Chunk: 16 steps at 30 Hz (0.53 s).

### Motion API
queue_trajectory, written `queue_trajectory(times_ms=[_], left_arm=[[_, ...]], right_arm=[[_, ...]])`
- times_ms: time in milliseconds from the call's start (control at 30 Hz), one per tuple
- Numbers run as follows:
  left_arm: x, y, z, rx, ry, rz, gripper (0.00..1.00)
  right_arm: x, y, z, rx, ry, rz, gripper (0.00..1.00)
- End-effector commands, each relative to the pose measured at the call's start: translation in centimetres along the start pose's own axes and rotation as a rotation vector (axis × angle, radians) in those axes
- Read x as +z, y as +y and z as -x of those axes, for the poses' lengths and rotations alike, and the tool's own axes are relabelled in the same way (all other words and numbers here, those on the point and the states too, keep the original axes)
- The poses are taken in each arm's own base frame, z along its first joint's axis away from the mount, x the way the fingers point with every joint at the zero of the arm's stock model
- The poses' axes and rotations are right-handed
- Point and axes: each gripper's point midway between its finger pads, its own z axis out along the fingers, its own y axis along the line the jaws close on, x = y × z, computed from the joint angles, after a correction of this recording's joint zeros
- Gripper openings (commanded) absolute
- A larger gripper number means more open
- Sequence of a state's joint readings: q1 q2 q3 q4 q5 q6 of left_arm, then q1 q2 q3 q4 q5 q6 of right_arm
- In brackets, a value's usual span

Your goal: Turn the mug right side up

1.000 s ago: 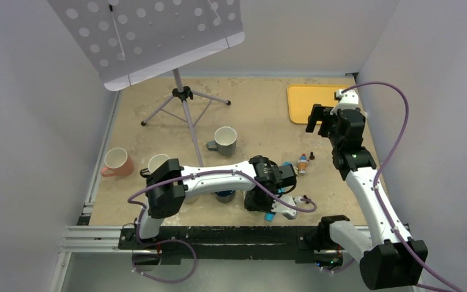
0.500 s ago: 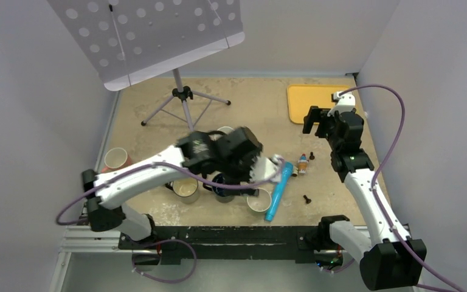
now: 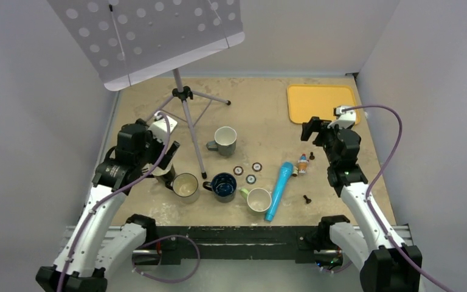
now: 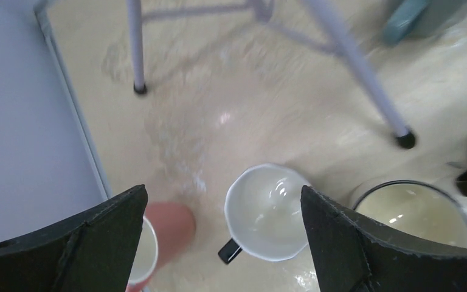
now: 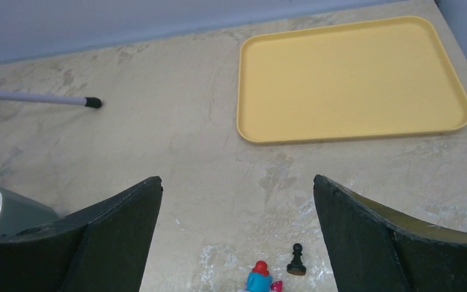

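My left fingers (image 4: 79,249) are spread wide and hold nothing; in the gap between them I look straight down on a white mug (image 4: 266,213), which stands mouth up on the table (image 4: 249,103); a pink mug (image 4: 169,231) is just beside it, partly hidden behind one finger, and a cream mug (image 4: 410,213) with a dark rim is just beside it on the other side; the left gripper (image 3: 163,156) hangs above these mugs, near a leg of the music stand (image 3: 182,97); behind it my left wrist is bent downward, the forearm goes back to an elbow beyond the near left corner of the table, and from there the arm goes down to its base at the near edge; my right fingers (image 5: 377,243) are also wide apart and empty; between them I see bare table, with a small figurine (image 5: 260,274) and a black pawn (image 5: 296,260) low in the view and the yellow tray (image 5: 346,79) further away; the right gripper (image 3: 312,131) is in the air just on the near side of this tray; my right arm rises from its base and reaches forward along the right side of the table; the pale mug (image 3: 259,199) stands upright, mouth up, near the front edge, between a dark blue mug (image 3: 224,186) and a blue tube (image 3: 280,190), well apart from both grippers
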<state>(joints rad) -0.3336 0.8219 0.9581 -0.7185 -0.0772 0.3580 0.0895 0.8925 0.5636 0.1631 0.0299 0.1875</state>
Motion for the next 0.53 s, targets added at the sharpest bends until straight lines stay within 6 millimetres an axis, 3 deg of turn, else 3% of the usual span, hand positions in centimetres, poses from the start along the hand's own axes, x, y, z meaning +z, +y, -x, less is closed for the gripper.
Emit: queue_trajectory(times_ms=[0,100,200,333,500], left_arm=[[2.1,2.2,-4.2,-0.186,-0.001,0.075,1.0],[2.8,2.8,-6.2,-0.216,-0.014,0.148,1.0],[2.6,3.8,-6.5,-0.238,-0.066,0.238,1.0],[3.2,3.0,-6.2,-0.278,-0.139,0.22,1.0],[3.9,3.3,-7.2,-0.298,-0.087,0.242,1.0]], right_arm=[[-0.5,-1.0,3.2,0.105,-0.172,-0.067,0.98],[-1.1,-1.9,2.8,0.119,-0.201,-0.108,0.98],[-1.4,-2.7,2.5,0.167,-0.24,-0.147,0.98],[-1.4,-2.6,1.7,0.174,-0.247,-0.132,0.98],[-1.1,-3.1,0.3,0.19,-0.236,-0.15,0.98]])
